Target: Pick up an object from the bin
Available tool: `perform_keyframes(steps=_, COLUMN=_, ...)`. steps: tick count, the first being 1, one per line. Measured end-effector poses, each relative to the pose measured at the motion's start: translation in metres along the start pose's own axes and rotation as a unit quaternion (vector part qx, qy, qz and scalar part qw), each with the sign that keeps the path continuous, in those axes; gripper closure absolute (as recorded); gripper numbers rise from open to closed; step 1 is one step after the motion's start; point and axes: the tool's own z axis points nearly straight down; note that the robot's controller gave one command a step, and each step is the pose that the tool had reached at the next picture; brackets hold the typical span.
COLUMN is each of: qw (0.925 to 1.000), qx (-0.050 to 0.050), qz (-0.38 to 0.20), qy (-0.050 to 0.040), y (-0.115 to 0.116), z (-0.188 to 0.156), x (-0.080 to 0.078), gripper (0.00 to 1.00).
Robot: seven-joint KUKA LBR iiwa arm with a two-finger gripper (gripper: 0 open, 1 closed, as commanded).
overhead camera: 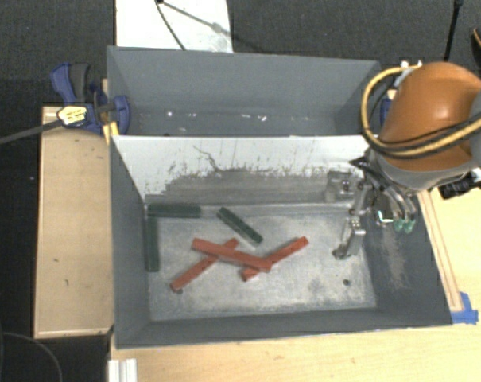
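My gripper (343, 251) hangs over the right part of the bin floor, its metal fingers pointing down with nothing between them. To its left lies a red stick (276, 259), slanted, crossing another red stick (230, 253). A third red stick (202, 269) slants toward the front left. A dark green stick (240, 224) lies just behind the red ones.
Two more dark green sticks lie by the left wall, one flat along the back (174, 211) and one running front to back (150, 243). The bin walls slope steeply; the orange wrist cover and cables sit above the right wall.
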Motion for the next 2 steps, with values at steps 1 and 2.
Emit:
perform_keyframes(steps=1, qw=0.9713, qx=0.000, qz=-0.238, qy=-0.0009, y=0.057, z=0.137, x=0.006, gripper=0.00)
perform_keyframes(steps=2, qw=0.9721, qx=0.001, qz=-0.235, qy=-0.0045, y=0.032, z=0.152, x=-0.019, gripper=0.00)
